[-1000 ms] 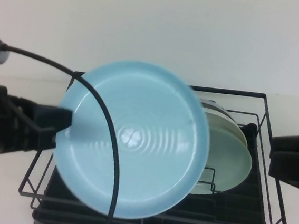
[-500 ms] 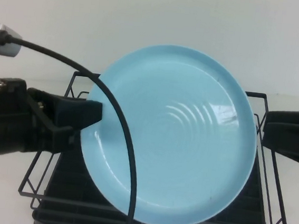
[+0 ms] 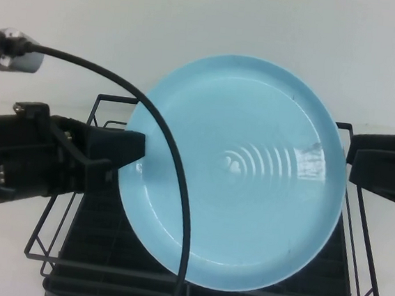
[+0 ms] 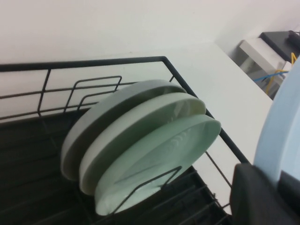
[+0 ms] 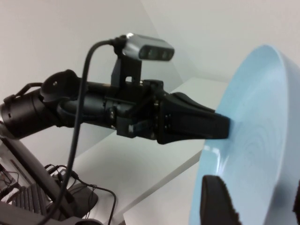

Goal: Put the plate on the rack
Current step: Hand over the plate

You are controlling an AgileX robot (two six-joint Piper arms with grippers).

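My left gripper [image 3: 137,153] is shut on the left rim of the sky-blue plate [image 3: 237,173] and holds it tilted, face up toward the camera, above the black wire rack [image 3: 353,275]. The plate hides most of the rack's inside. My right gripper [image 3: 353,163] is at the plate's right rim, its fingers spread just short of the rim. In the right wrist view the plate [image 5: 262,140] is just beyond my right gripper's [image 5: 258,201] fingers, and the left gripper [image 5: 220,126] pinches the far rim. In the left wrist view the plate's edge [image 4: 281,131] sits in my left gripper [image 4: 276,187].
Three plates stand on edge in the rack [image 4: 93,63]: grey [image 4: 103,110], cream [image 4: 136,126] and mint-green [image 4: 159,159], held by a wire loop. The left arm's cable [image 3: 173,187] crosses in front of the plate. White table lies around the rack.
The left arm has carried the plate to the right and slightly up over the rack, covering the standing plates. The right gripper now sits at the plate's right rim.
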